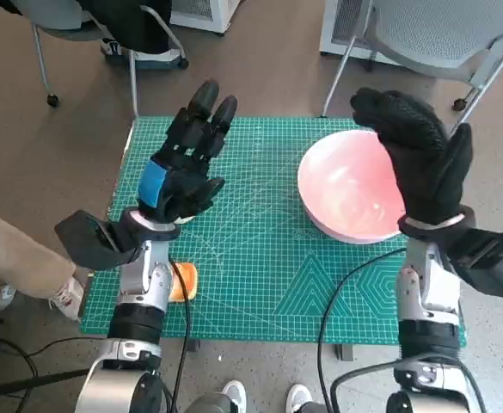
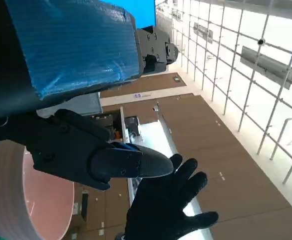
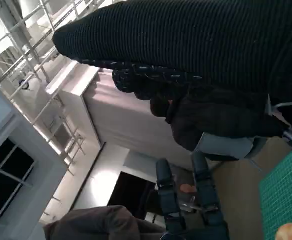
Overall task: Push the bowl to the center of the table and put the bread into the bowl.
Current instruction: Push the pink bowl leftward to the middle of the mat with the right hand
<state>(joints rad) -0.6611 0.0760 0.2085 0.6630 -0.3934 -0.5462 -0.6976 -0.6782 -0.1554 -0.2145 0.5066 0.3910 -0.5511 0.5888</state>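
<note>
Head view: both hands, left hand [image 1: 182,176] and right hand [image 1: 423,159], spread empty; bowl [image 1: 347,185] near mat's [image 1: 260,284] far-right edge.

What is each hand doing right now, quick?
Left hand: open, raised, holding nothing.
Right hand: open, raised beside the pink bowl, holding nothing.

Pink bowl [image 1: 351,187], orange-brown bread [image 1: 183,281], green gridded mat [image 1: 260,258], blk hands w/ blue tape.
</note>
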